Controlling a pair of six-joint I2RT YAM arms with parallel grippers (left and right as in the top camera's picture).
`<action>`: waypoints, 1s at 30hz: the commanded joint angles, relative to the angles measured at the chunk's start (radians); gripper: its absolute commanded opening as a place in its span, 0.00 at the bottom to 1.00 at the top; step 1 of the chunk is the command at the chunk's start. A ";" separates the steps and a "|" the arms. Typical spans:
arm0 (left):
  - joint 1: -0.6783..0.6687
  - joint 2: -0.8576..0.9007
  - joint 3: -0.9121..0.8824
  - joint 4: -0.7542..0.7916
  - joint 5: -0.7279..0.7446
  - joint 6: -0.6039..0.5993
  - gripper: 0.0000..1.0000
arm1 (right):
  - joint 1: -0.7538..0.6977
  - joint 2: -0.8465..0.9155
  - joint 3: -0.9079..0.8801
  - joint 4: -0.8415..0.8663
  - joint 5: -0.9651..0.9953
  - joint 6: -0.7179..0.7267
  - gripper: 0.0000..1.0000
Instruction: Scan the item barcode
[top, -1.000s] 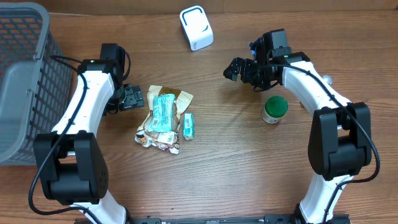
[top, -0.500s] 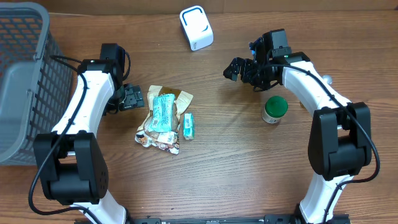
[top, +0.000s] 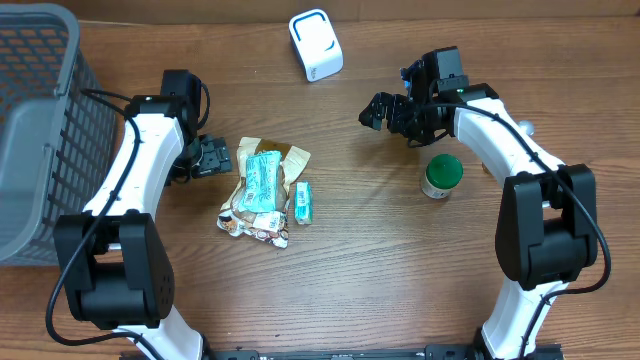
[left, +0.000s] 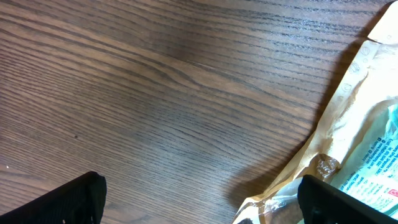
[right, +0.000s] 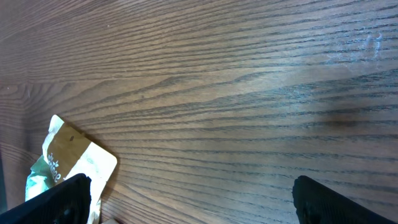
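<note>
Bare brown wood-grain table (top: 390, 270) runs wide across the near half and up through the middle, between the crumpled heap of tan and teal snack packets (top: 262, 188) and the small white jar with a green lid (top: 441, 175). The left gripper (top: 212, 156), jaws spread, sits just beside the heap's left edge. The tall grey mesh basket (top: 35, 120) walls off the table's left side behind its arm. The right gripper (top: 384, 110), jaws spread, hangs over bare wood, and the jar stands just beside its forearm. The white rounded box with a blue outline (top: 316, 45) stands at the far edge, well apart from both grippers, with bare wood on either side.
</note>
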 joint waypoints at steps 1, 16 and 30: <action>0.005 -0.008 0.014 0.000 -0.005 0.007 0.99 | -0.003 -0.014 0.001 0.007 -0.005 0.007 1.00; 0.005 -0.008 0.014 0.000 -0.005 0.007 1.00 | -0.003 -0.014 0.001 0.007 -0.005 0.007 1.00; 0.005 -0.008 0.014 0.000 -0.005 0.007 1.00 | -0.003 -0.014 0.001 0.033 -0.005 0.007 1.00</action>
